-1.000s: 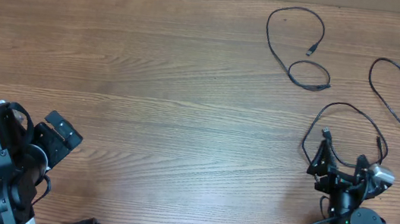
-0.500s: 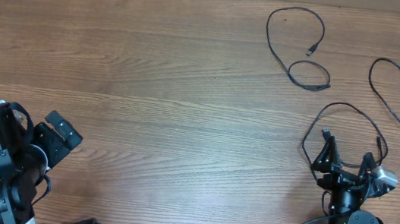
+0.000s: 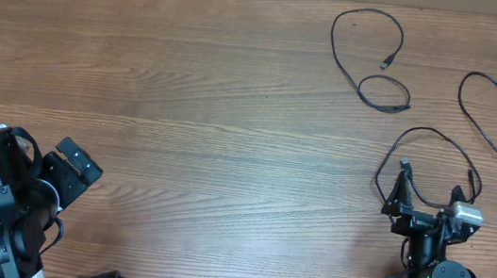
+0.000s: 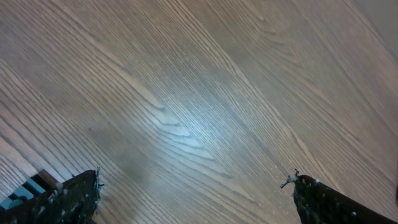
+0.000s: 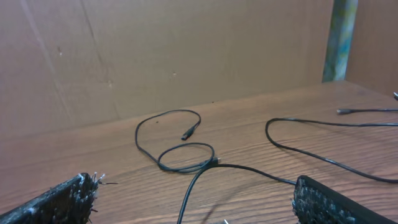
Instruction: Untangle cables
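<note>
Right wrist has twisted a touch back toward its pose of a second ago, so its camera housing sits slightly left of where it was half a second back; nothing else shifts. Right gripper (image 3: 429, 190) hovers well above the near right of the table (image 3: 186, 103), fingers spread wide, holding nothing. Nearest cable (image 3: 435, 131) arches around it, both legs dropping beside the fingers, one plug end well below a fingertip, not touching. The right wrist view shows this cable running along the wood between the parted fingers, not pinched. Looped cable (image 3: 333, 45) lies at the far side, right of centre: a big open loop plus a small closed loop, plug end inside the big loop, apart from the others. Third cable (image 3: 494, 150) is at the far right edge, curving out of frame, near the nearest cable but not crossing it. Left gripper (image 4: 194, 183) hovers over bare wood at the near left corner, fingers spread wide, empty, well apart from every cable. Cardboard wall (image 5: 186, 50) stands behind the table.
</note>
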